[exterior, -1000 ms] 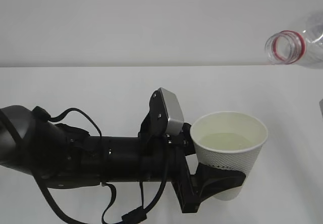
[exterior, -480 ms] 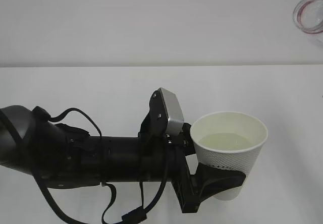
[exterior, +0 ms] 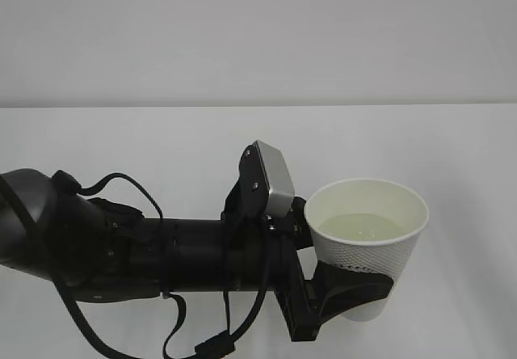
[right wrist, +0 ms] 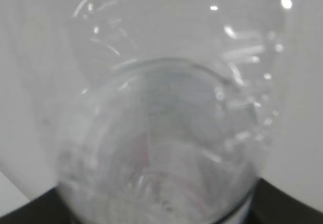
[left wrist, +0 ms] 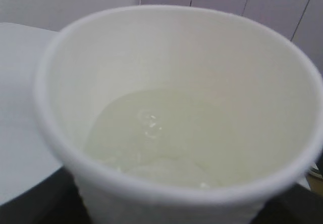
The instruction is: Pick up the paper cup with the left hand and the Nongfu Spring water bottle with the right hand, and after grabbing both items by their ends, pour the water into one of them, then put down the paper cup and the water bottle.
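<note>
The left tool (exterior: 355, 286) is clamped around the lower wall of the upright paper cup (exterior: 368, 250), held above the white worktop (exterior: 145, 141) with water (exterior: 359, 227) inside. The right tool, unseen itself, grips the bottle (right wrist: 161, 133), which fills its wrist view.

The left hand (exterior: 343, 290) reaches in from the left, arm level, black cables hanging loose, jaws clamped round the paper cup (exterior: 367, 250). Only dark jaw edges of the right hand show.
</note>
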Tool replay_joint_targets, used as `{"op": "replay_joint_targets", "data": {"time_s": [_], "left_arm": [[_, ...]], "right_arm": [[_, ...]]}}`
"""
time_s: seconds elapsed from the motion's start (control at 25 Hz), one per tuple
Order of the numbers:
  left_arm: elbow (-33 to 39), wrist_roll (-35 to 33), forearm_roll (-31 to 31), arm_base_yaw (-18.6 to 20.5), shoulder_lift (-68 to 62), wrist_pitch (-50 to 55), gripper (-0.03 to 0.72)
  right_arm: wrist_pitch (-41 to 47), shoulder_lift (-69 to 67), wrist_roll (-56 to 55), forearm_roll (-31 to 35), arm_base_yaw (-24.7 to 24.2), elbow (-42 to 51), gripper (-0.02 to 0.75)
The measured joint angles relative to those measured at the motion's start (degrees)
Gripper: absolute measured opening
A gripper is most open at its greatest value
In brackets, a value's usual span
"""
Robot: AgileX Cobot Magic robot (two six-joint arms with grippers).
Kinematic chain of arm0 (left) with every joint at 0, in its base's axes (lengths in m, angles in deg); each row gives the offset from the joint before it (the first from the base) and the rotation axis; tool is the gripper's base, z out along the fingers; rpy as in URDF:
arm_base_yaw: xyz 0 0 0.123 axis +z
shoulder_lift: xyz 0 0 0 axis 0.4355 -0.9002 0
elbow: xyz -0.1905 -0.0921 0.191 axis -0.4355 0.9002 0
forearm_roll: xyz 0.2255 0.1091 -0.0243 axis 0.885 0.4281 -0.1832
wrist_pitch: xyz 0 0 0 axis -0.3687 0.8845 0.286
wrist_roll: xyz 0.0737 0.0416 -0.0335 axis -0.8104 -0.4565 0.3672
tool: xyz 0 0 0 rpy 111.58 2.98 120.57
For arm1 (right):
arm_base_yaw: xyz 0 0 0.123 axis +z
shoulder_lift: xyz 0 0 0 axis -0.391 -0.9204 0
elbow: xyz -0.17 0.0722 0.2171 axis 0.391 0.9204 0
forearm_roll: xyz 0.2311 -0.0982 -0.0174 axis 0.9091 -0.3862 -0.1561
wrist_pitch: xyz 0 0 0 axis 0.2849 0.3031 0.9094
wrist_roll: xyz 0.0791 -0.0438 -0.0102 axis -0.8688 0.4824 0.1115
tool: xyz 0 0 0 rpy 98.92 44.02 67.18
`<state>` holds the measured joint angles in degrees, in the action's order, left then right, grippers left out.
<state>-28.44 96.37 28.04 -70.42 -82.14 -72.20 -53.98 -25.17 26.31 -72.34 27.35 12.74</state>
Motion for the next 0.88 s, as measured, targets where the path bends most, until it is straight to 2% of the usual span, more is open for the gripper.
{"op": "replay_joint_targets", "data": {"time_s": [0.48, 0.88], "left_arm": [[0.00, 0.00, 0.00, 0.00, 0.00, 0.00, 0.543], [0.00, 0.00, 0.00, 0.00, 0.00, 0.00, 0.543]], "right_arm": [[0.23, 0.00, -8.28, 1.25, 0.00, 0.00, 0.386], [1.29, 0.00, -24.72, 1.25, 0.00, 0.00, 0.386]]}}
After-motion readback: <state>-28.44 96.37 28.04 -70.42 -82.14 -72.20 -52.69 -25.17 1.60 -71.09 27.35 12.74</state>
